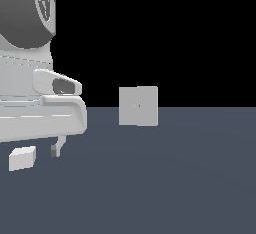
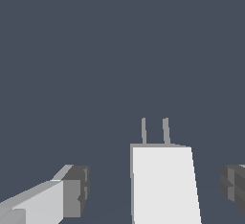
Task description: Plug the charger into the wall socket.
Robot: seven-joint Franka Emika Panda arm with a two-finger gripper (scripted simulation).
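On the worktop (image 1: 165, 188) beneath the arm, well short of the wall socket (image 1: 138, 106), the charger (image 2: 165, 184) lies between the wide-spread, empty claw (image 2: 155, 189); probably stiff, light, best pinched across its flat sides behind two prongs (image 2: 155, 131).

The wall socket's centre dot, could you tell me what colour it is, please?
Yellowish, on the light-grey wall socket; seen in the exterior view.
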